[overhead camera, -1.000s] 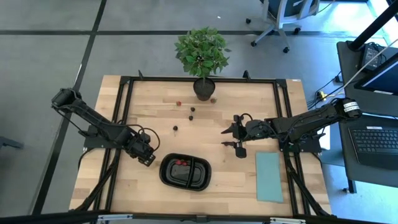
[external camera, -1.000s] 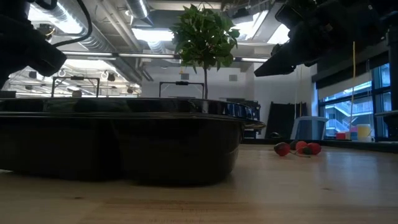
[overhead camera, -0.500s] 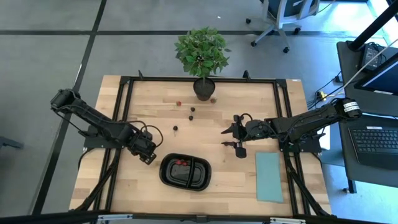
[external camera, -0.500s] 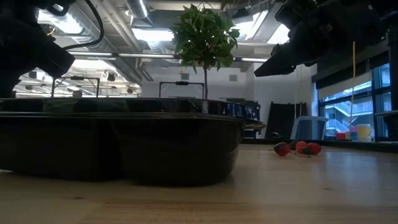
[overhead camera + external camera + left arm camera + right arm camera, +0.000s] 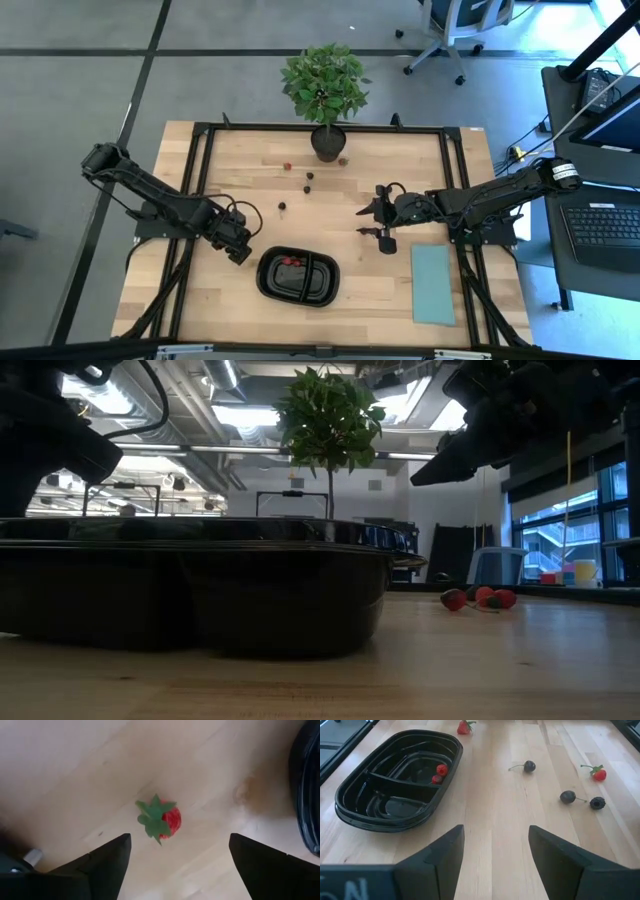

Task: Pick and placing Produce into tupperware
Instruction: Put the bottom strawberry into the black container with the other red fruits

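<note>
Fingers of the left gripper are standing spread wide over the wooden table, and a small red strawberry with a green leafy cap is lying on the bare wood between them, not yet touched by either finger. Seen from above, this gripper is hovering just off the left end of the black tray, so the strawberry is sitting almost straight ahead of the fingers with the tray close beside it; the cap is pointing away from the tray, and the berry looks too round to have much of a long axis. The left arm is plainly the nearer one for this piece. Inside the tray, two red berries are already resting in one compartment while the other compartment is looking empty. Farther toward the middle of the table, dark cherries and another red berry are lying scattered, well apart from the tray, between it and the potted plant. Over on the right, the right gripper is waiting above the table near a pale teal sheet, its fingers held apart and gripping nothing.
</note>
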{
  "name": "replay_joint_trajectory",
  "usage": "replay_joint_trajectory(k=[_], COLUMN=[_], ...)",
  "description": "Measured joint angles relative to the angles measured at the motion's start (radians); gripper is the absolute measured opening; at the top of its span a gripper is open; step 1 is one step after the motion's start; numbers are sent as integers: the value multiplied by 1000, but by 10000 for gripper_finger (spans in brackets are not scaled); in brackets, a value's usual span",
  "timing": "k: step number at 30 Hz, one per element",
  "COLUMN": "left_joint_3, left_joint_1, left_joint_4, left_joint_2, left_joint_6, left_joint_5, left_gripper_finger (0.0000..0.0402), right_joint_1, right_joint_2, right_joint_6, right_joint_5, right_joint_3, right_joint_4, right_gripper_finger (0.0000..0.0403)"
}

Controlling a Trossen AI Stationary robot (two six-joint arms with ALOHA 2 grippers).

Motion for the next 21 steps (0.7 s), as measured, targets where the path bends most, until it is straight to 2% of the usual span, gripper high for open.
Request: replay_joint_trajectory(k=[9,17,21], left_joint_3=[0,0,0], left_joint_1=[-1,-32,-54], left_joint_4=[-6,-7,-7], left_joint_2=[0,1,41], left_joint_6=[-76,-170,-199], left_joint_5=[-73,-55,-71], left_gripper_finger=[329,329,329], right_joint_1=[0,0,0], right_joint_2=[0,0,0], right_joint_6=[1,1,1], right_joint_5=[0,0,0], right_joint_3=[0,0,0], right_joint_4=[0,0,0], right_gripper_finger=[223,223,223])
